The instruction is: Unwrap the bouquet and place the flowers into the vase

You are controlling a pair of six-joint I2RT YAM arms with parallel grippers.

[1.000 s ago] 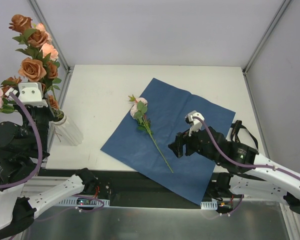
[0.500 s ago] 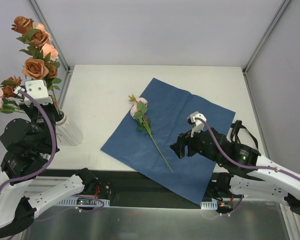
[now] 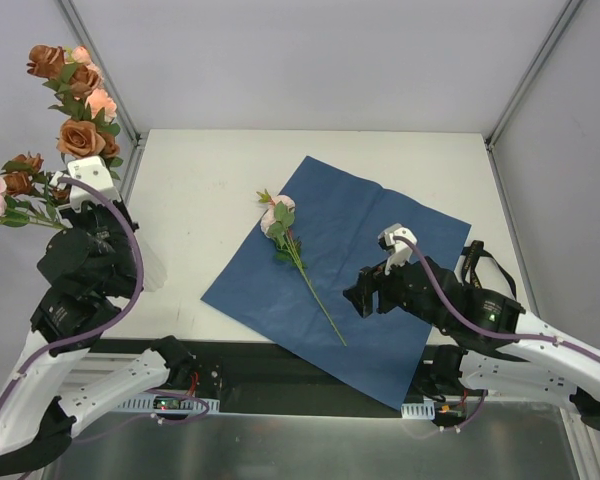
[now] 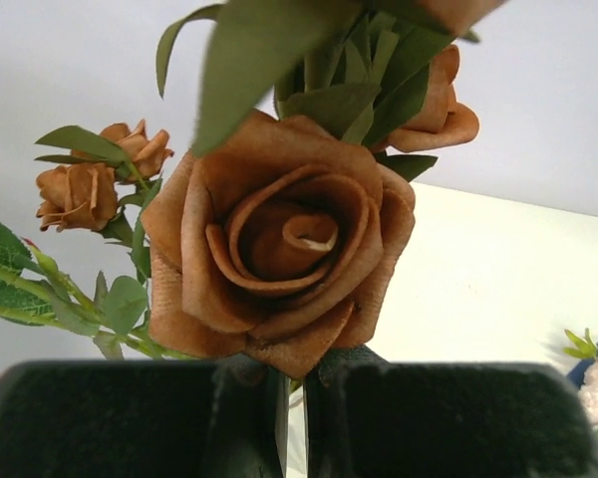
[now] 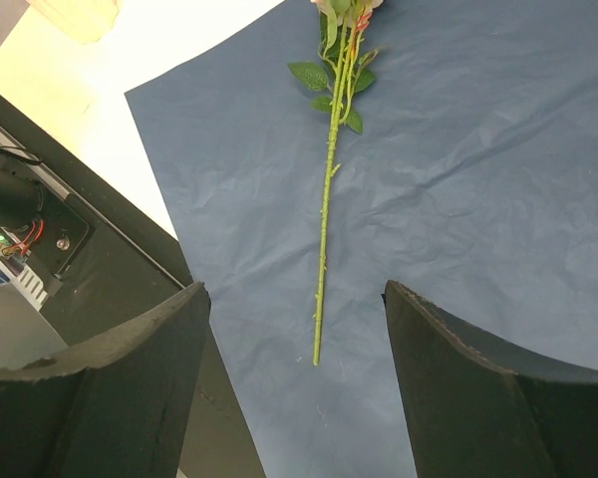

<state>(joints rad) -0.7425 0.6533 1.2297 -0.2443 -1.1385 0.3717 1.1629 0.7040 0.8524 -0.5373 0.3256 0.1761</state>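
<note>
Top external: left claw point(image 3: 72, 188) pinches the flowers point(image 3: 80, 138) by their stems, out past the tabletop point(image 3: 200, 180) left edge; single pink rose point(image 3: 277, 217) lies on blue paper point(image 3: 380, 230). Left wrist: rust-orange rose point(image 4: 279, 244) just above the pressed-together claw. Right wrist: right claw point(image 5: 294, 378) spread, above that rose's stem end.

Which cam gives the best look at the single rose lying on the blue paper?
Top external: the single rose shows whole, bloom to stem tip, on the blue paper. Right wrist shows stem and leaves, bloom cropped. Left wrist catches only a pink sliver at the frame edge.
</note>
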